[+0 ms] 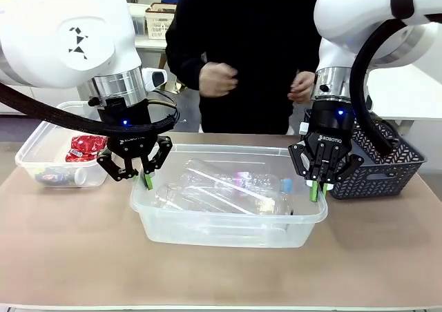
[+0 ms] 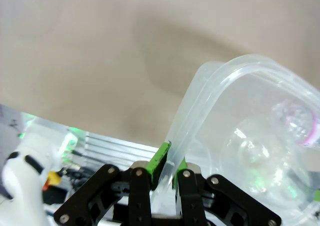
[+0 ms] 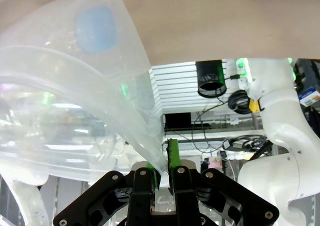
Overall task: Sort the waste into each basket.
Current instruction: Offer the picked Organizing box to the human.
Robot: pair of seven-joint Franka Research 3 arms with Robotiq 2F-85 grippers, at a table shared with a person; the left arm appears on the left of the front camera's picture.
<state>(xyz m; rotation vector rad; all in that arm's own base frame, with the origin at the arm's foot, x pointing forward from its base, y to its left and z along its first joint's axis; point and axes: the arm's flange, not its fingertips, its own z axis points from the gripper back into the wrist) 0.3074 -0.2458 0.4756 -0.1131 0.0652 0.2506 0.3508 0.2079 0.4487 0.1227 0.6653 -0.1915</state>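
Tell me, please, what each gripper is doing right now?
Left gripper: closed on the left rim of the clear tub holding the bottles.
Right gripper: closed on the same tub's right rim.

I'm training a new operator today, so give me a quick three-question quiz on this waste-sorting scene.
1. True or false: both end effectors grip the rim of the same clear tub.
2. What lies in that tub? A) crushed clear bottles B) a red wrapper C) nothing
3. Fill in: the red wrapper lies in the other clear tub, on the robot's ____ side.

Key: 1 true: left end effector and right end effector each pinch its rim. 2 A. 3 left.
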